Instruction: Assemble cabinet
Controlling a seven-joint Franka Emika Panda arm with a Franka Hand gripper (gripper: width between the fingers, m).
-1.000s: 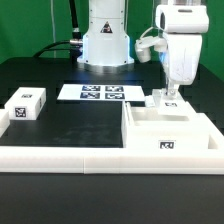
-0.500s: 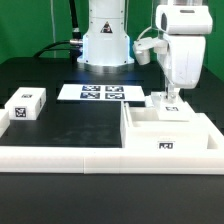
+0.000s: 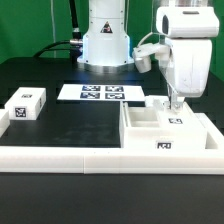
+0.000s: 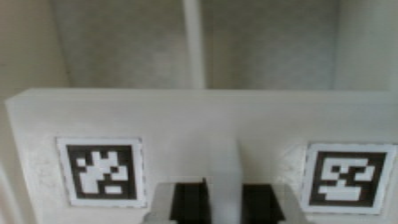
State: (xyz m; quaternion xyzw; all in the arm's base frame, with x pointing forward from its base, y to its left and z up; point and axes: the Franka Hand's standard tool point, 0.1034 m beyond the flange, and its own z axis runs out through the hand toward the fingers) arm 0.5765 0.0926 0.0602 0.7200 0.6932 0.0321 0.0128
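Cabinet [image 3: 145,142] sits nearest on the black worktop [image 3: 70,122], toward the exterior view's right, hollow side up, a tag on its front. Over its far wall the fingers [image 4: 185,205] hang close together, a pale strip between them; I cannot tell whether they grip it. Beyond lie a small tagged block [image 3: 26,105] and the marker board [image 3: 102,93].

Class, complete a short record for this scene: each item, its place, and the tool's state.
cabinet: white, hollow, exterior view's right
tool: poised at cabinet's rear edge; nearly shut
small tagged block: exterior view's left, apart from cabinet
marker board: lying flat, further back, between block and cabinet
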